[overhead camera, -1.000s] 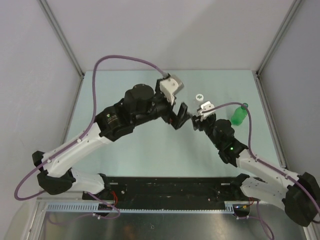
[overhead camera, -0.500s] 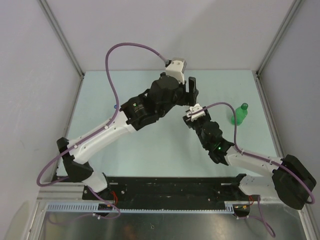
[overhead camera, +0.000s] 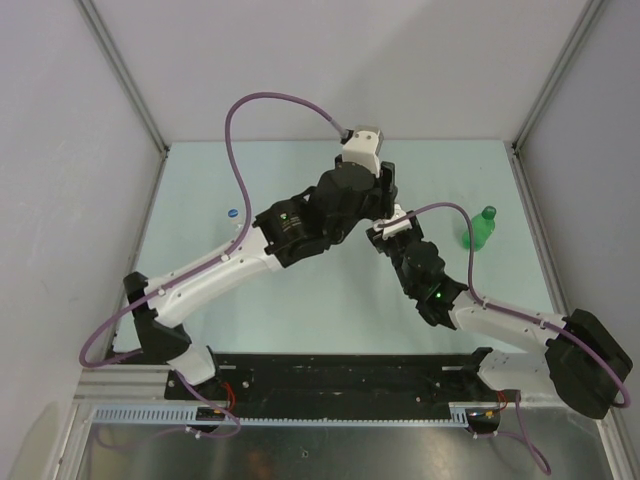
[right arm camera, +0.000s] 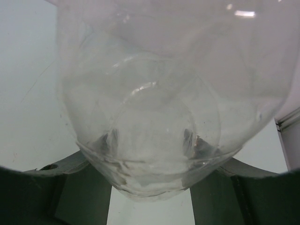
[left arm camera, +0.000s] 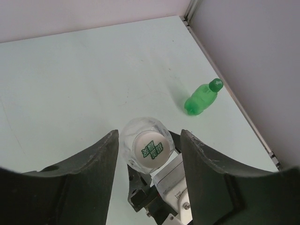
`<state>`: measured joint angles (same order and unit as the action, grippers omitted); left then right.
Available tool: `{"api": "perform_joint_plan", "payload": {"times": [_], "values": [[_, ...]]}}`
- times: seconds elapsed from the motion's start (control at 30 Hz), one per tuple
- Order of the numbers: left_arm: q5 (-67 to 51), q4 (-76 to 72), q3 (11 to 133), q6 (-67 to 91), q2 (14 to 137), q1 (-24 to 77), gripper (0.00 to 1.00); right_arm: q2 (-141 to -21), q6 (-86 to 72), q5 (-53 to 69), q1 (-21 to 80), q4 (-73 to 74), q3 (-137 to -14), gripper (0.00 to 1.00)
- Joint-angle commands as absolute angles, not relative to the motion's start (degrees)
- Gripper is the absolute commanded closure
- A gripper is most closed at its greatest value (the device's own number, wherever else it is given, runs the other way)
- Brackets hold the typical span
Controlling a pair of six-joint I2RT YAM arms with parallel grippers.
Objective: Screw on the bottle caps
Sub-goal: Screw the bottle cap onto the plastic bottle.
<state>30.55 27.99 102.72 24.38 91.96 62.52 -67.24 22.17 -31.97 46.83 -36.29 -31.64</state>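
Note:
A clear bottle (left arm camera: pixel 146 140) stands upright in my right gripper (right arm camera: pixel 152 187), which is shut on its lower body; the bottle (right arm camera: pixel 154 108) fills the right wrist view. A white cap (left arm camera: pixel 151 149) with green print sits on its neck. My left gripper (left arm camera: pixel 150 140) is open above it, one finger on each side of the cap, not touching it. In the top view the left gripper (overhead camera: pixel 383 185) covers the clear bottle and hangs over the right gripper (overhead camera: pixel 390 228). A green bottle (overhead camera: pixel 478 230) with its green cap (left arm camera: pixel 215 85) on stands to the right. The other clear bottle stands at the left.
A small blue cap sits on the clear bottle at the left. The enclosure's right wall and metal rail (left arm camera: pixel 234 101) run close behind the green bottle (left arm camera: pixel 200 99). The left arm's purple cable (overhead camera: pixel 262 100) arcs over the back of the table.
My left arm has swung right and back, from beside the right gripper to above the bottle it holds. The right gripper has turned slightly with the bottle.

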Motion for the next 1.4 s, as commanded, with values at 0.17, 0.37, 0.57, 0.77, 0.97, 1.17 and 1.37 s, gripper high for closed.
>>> {"api": "perform_joint_plan", "payload": {"times": [0.17, 0.37, 0.57, 0.77, 0.97, 1.17, 1.37], "values": [[33.7, 26.6, 102.8, 24.9, 92.4, 62.9, 0.5, -66.6, 22.4, -33.8, 47.6, -37.1, -34.6, 1.0], [32.9, 26.6, 102.5, 24.7, 92.4, 63.1, 0.51, -66.8, 22.8, -35.0, 47.6, -36.7, -35.1, 1.0], [32.4, 26.7, 102.1, 24.3, 92.4, 63.2, 0.51, -66.8, 22.3, -34.6, 47.6, -36.2, -35.5, 1.0], [30.9, 26.8, 101.7, 24.3, 92.4, 63.2, 0.6, -66.6, 22.1, -34.8, 47.6, -35.6, -35.8, 1.0], [28.3, 26.9, 100.4, 22.9, 91.9, 63.2, 0.89, -65.1, 21.1, -32.2, 47.5, -33.6, -36.0, 1.0], [19.3, 26.7, 94.2, 18.9, 87.9, 61.8, 1.0, -57.3, 17.3, -13.6, 44.7, -25.9, -36.0, 1.0], [6.1, 26.7, 86.3, 10.4, 85.0, 61.2, 1.0, -50.0, 15.6, 4.0, 41.1, -20.2, -36.0, 1.0]]}}
